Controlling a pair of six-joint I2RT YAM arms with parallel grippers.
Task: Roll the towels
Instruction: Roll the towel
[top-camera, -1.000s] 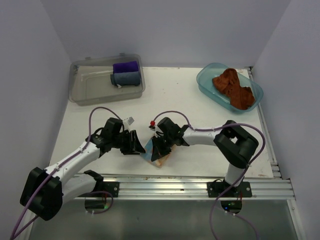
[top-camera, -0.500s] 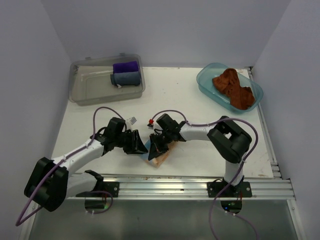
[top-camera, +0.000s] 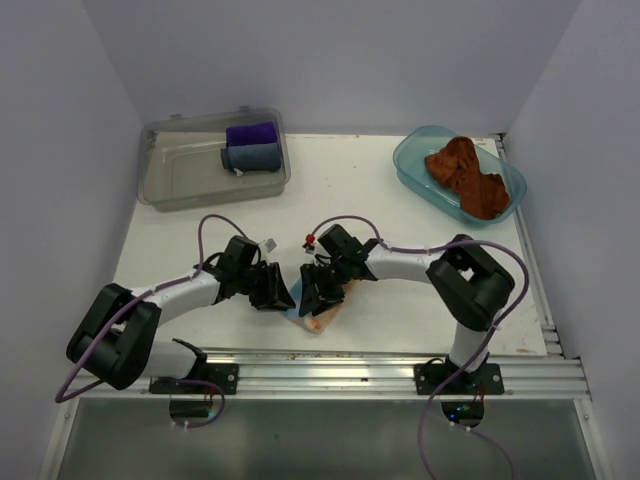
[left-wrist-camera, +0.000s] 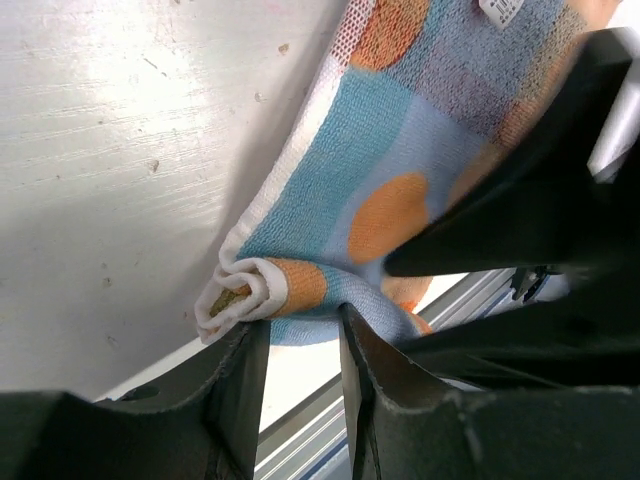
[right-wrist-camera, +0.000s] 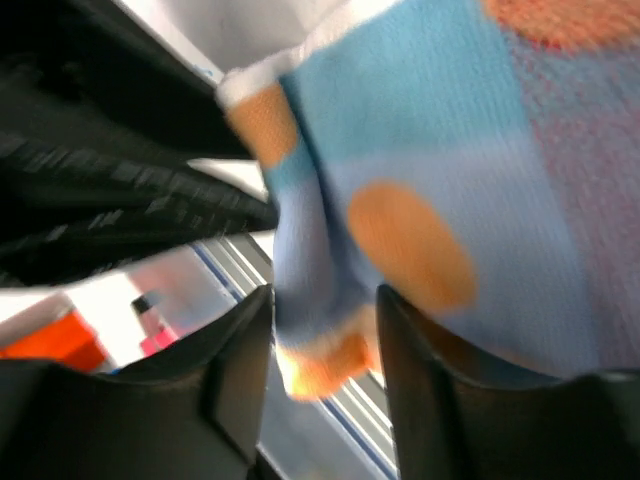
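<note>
The patterned pale blue, orange and white towel (top-camera: 318, 318) lies at the table's front middle, beneath both grippers. In the left wrist view its rolled end (left-wrist-camera: 255, 285) rests against the tips of my left gripper (left-wrist-camera: 300, 325), whose fingers stand a little apart, with table and rail showing in the gap. My right gripper (right-wrist-camera: 322, 300) is open, and a hanging fold of the towel (right-wrist-camera: 320, 270) sits loosely between its fingers. From above, the left gripper (top-camera: 283, 294) and right gripper (top-camera: 310, 296) almost meet. The rust-brown towel (top-camera: 465, 175) lies crumpled in a blue tub.
The blue tub (top-camera: 410, 160) stands at the back right. A clear bin (top-camera: 170, 180) at the back left holds a purple cloth (top-camera: 251, 133) and a grey-blue cloth (top-camera: 252, 157). The metal rail (top-camera: 380, 365) runs along the front edge, just below the towel.
My right gripper has opened and let go of the towel's fold. My left gripper has moved down towards the towel, its fingers narrowing slightly.
</note>
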